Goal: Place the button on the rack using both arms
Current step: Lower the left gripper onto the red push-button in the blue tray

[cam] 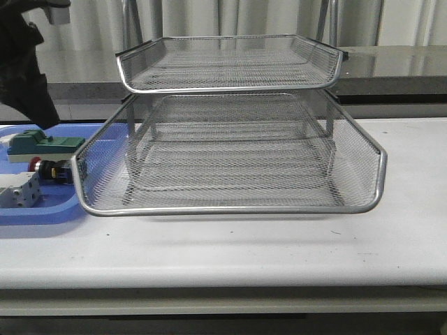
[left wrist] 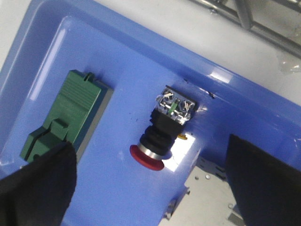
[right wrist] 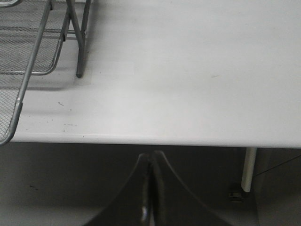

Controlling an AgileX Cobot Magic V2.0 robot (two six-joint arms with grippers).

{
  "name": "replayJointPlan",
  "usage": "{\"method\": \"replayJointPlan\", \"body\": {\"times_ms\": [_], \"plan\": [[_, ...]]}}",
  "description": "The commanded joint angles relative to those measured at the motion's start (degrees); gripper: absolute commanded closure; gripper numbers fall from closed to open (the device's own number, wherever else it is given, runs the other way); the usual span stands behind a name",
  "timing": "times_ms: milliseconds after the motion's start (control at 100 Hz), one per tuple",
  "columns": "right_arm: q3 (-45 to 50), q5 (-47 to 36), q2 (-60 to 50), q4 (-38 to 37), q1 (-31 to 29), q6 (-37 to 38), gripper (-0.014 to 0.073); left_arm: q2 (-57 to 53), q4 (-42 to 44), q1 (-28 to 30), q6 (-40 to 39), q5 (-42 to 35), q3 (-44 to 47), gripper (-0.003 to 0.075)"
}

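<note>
The button (left wrist: 162, 136) is framed between spread left jaws; they should be closed squarely on its collar. Right jaws rest together.

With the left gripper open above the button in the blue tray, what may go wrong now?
1. The button lies on its side, close to the green block and the white block, so the open left gripper might knock a neighbour.
2. Its round red head may roll or slip when squeezed.
3. The rack stands right beside the blue tray, so the lift could catch its wire edge.
</note>
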Motion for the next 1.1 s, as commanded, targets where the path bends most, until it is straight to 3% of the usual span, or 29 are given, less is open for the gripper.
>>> {"method": "replayJointPlan", "body": {"times_ms": [0, 1090], "plan": [[-2.1, -3.0, 0.0, -0.7, -0.1, -0.2, 0.0662, -0.5, -1.2, -0.4, 0.4, -2.4, -2.5, 0.0103], [-2.1, -3.0, 0.0, -0.7, -0.1, -0.2, 0.0662, 13.7, -2.3, -0.8, 4.7, -1.8, -10.8, 0.0103]]}}
